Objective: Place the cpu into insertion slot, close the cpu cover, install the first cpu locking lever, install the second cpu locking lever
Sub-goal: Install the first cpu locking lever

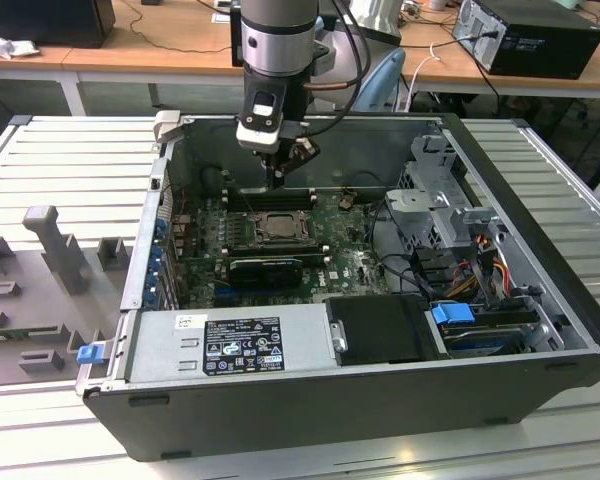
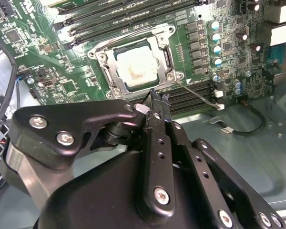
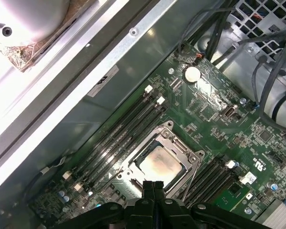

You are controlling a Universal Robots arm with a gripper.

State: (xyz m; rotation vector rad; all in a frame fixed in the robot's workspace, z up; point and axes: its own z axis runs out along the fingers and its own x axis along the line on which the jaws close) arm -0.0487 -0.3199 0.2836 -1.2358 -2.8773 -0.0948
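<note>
The cpu (image 2: 136, 67) lies flat in the insertion slot (image 1: 270, 228), its pale metal top showing in both wrist views. The silvery cpu cover (image 2: 166, 53) lies folded down around it, framing the chip (image 3: 159, 164). A thin metal locking lever (image 2: 198, 94) sticks out at a slant from one corner of the socket, over the memory slots. My gripper (image 1: 277, 182) hangs well above the board over the socket area, shut with nothing in it. Its black fingertips (image 2: 156, 98) meet well clear of the lever's root. In the first wrist view the gripper (image 3: 152, 187) points at the chip's edge.
Long black memory slots (image 3: 128, 129) flank the socket on two sides. A long black card (image 1: 268, 270) lies in front of it, then the grey power supply (image 1: 230, 345). The drive cage and cables (image 1: 450, 250) fill the exterior view's right. The case walls (image 1: 170, 150) close in the work area.
</note>
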